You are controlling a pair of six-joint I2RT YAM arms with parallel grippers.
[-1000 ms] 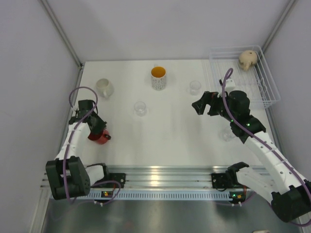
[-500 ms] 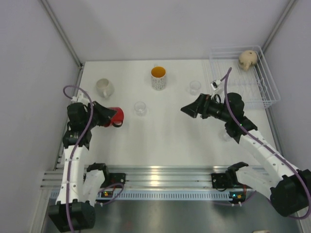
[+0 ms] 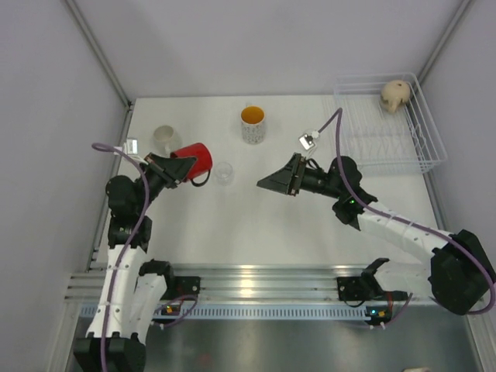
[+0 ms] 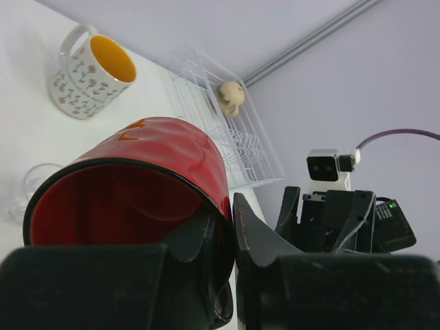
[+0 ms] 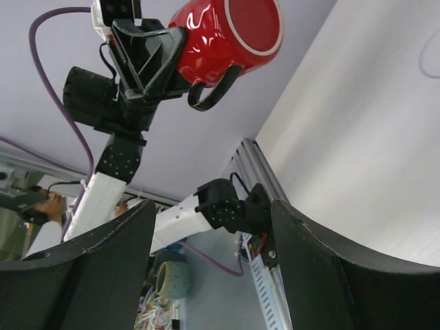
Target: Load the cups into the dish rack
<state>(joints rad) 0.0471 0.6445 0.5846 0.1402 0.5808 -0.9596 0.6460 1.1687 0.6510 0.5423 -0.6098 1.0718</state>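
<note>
My left gripper point(image 3: 177, 167) is shut on the rim of the red cup point(image 3: 194, 160) and holds it tilted in the air, one finger inside, one outside point(image 4: 223, 206). My right gripper point(image 3: 273, 183) is open and empty, pointing left at the red cup point(image 5: 230, 34) from a short way off. A white mug point(image 3: 163, 139), a speckled mug with orange inside point(image 3: 253, 124) and a clear tumbler point(image 3: 224, 173) stand on the table. The beige mug point(image 3: 395, 94) lies in the white wire dish rack point(image 3: 422, 132) at the back right.
The rack point(image 4: 206, 89) and beige mug point(image 4: 230, 97) also show in the left wrist view, behind the speckled mug point(image 4: 89, 69). Grey walls close in left, right and back. A metal rail point(image 3: 256, 279) runs along the near edge.
My left gripper has lifted the red cup off the table and carried it up and to the right. My right arm has swung left, away from the rack, toward the cup.
</note>
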